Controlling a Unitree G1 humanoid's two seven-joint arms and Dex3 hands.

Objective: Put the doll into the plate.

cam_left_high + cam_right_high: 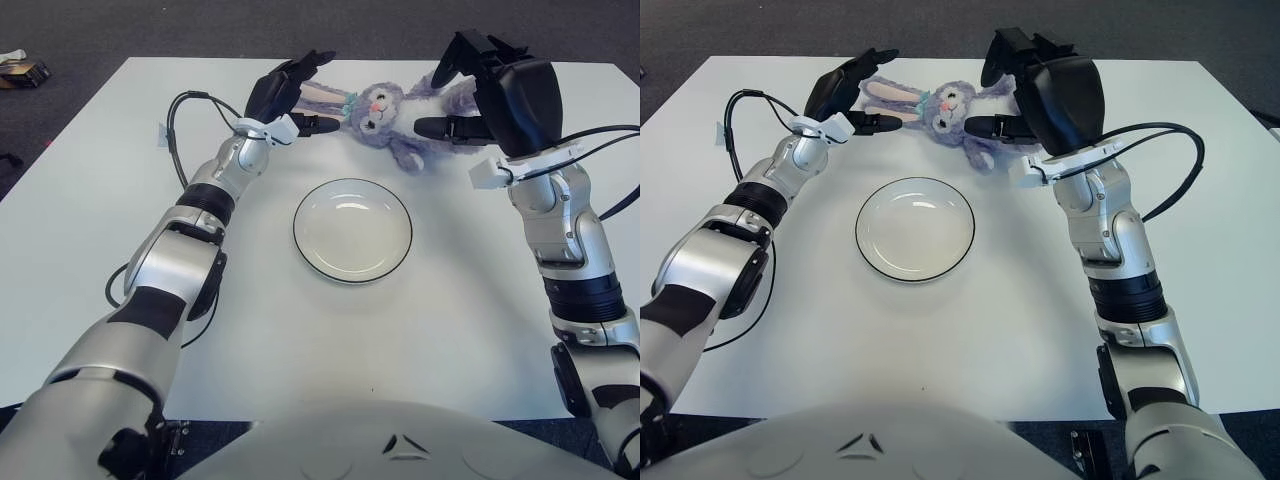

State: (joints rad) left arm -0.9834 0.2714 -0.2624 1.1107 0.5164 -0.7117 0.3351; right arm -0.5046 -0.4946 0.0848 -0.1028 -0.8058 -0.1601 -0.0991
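The doll is seen as soft, fuzzy purple plush — matt cloth throughout. The plate is glazed and glossy, with highlights caught on it. The table is shown smooth and matt — both arms in satin silver casing.

White table on dark grey carpet floor; even light.
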